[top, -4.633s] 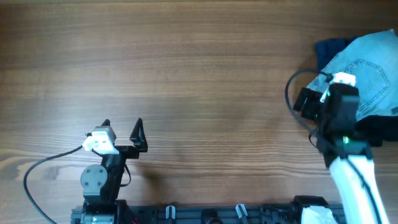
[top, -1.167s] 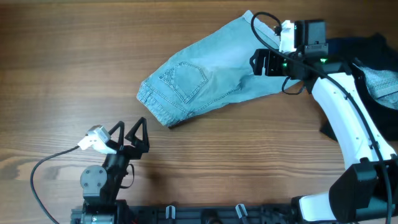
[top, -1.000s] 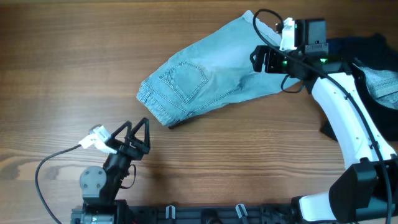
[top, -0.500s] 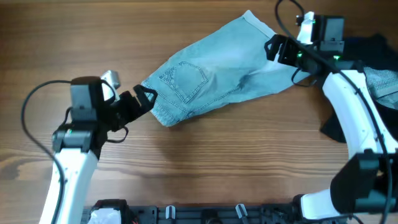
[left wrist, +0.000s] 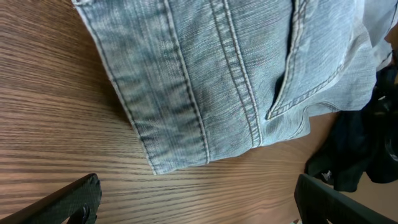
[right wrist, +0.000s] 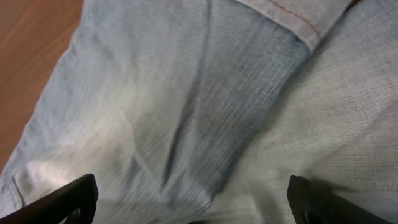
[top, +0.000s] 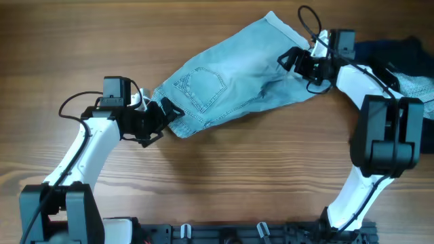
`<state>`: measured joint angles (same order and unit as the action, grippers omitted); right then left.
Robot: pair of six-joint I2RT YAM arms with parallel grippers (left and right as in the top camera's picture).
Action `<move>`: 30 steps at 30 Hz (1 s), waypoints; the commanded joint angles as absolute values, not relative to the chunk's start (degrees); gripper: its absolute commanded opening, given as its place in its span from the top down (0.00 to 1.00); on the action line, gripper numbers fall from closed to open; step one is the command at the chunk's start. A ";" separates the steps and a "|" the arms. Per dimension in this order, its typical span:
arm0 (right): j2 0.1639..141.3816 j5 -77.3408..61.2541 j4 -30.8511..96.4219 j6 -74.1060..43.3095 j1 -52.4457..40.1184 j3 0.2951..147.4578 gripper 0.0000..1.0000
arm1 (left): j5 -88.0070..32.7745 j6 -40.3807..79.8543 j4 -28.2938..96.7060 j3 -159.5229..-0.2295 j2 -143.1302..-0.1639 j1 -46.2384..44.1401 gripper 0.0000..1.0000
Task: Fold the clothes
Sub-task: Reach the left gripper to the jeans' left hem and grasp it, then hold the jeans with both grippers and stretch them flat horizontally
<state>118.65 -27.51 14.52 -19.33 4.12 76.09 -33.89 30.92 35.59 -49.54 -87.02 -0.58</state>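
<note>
Wood table [top: 68, 41]; whole shorts [top: 230, 81] overhead only

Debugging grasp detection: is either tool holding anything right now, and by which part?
Nothing is held. The left tool is open at the denim shorts' waistband; the right tool is open over their opposite end.

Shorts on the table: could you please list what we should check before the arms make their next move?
1. Left tool open: ok.
2. Waistband of the shorts lined up ahead of the left tool: ok.
3. Right tool open over the shorts: ok.
4. Shorts lying flat: not ok, creased near the right tool.
5. Shorts clear of the dark clothes: ok.
</note>
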 commanded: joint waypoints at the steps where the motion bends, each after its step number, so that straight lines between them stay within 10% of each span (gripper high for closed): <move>1: 119.70 -25.89 12.53 -20.16 3.81 76.47 0.02 | -30.74 31.07 35.35 -50.37 -87.42 -0.62 0.00; 13: 123.68 -20.49 8.32 -26.11 -1.02 76.44 0.12 | -29.93 31.07 35.38 -50.33 -87.42 -0.64 0.00; 22: 123.46 -13.69 10.00 -26.04 -0.67 78.76 0.93 | -28.80 31.07 35.40 -50.26 -87.44 -0.62 0.00; 30: 112.57 -1.61 19.57 -23.14 -0.67 80.79 0.96 | -26.46 31.09 35.38 -50.26 -87.44 -0.64 0.00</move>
<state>119.26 -7.99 18.00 -24.18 -0.89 79.29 -27.68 30.89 35.44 -49.54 -87.02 -0.58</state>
